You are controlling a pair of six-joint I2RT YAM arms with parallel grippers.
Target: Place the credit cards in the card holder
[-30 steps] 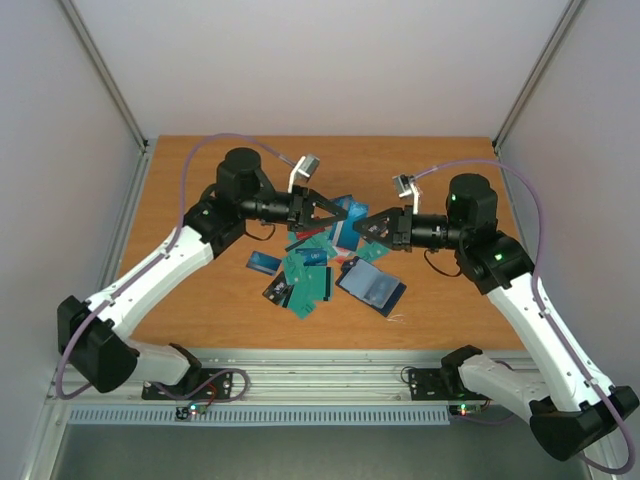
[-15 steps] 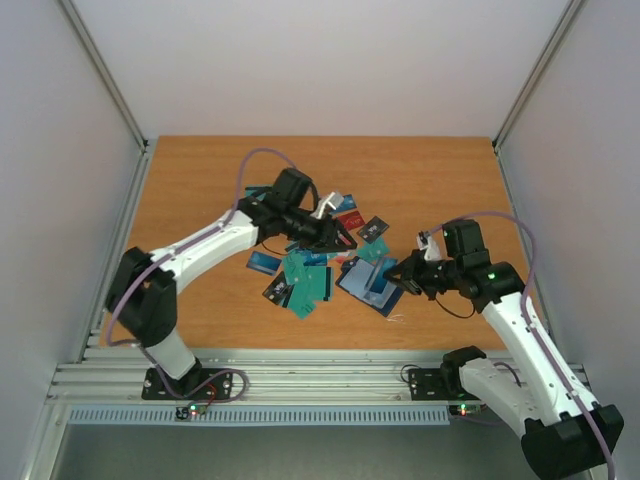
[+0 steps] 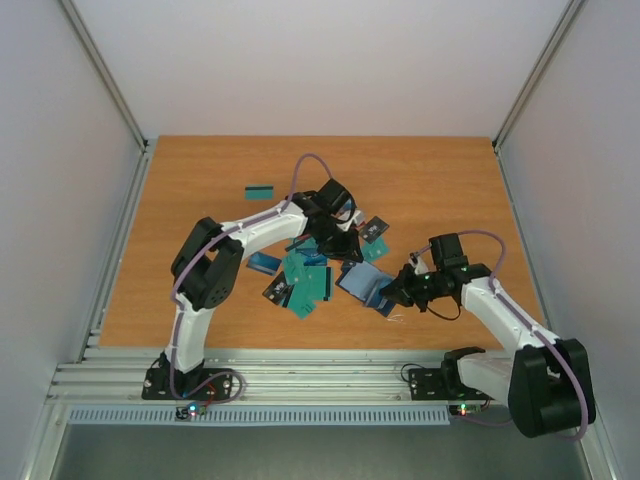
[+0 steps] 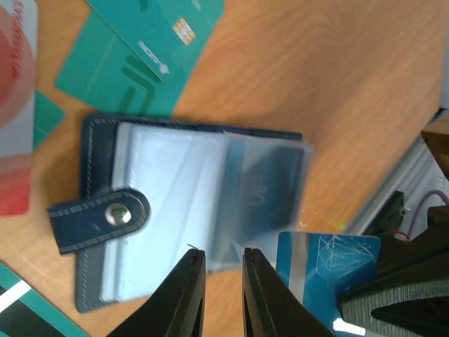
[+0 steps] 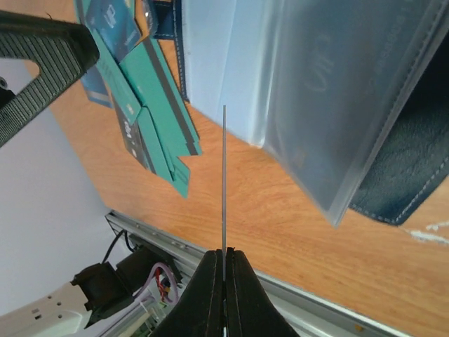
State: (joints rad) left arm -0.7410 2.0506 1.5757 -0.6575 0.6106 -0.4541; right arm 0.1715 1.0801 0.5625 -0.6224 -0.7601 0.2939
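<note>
The card holder (image 3: pixel 360 283) (image 4: pixel 175 182) lies open on the table, clear sleeves up, its clasp tab (image 4: pixel 102 219) to one side. My left gripper (image 3: pixel 350 252) (image 4: pixel 219 254) hovers at the sleeves' near edge. Its jaws stand a narrow gap apart with nothing between them. My right gripper (image 3: pixel 390 292) (image 5: pixel 224 253) is shut on a blue credit card (image 4: pixel 319 256), seen edge-on (image 5: pixel 224 175), right beside the holder's sleeves (image 5: pixel 316 84). More credit cards, mostly teal, lie in a pile (image 3: pixel 305 282) (image 5: pixel 151 105) left of the holder.
One teal card (image 3: pixel 259 189) lies alone at the back left. A few cards (image 3: pixel 375 228) sit behind the holder, partly under the left arm. Teal cards (image 4: pixel 147 49) and a red-and-white card (image 4: pixel 14 119) border the holder. The table's metal front rail (image 5: pixel 175 249) runs close by.
The left arm has stretched right and forward until its gripper is over the card holder; its jaws widened, then narrowed. The right arm came down and toward the front, carrying its card to the holder.
</note>
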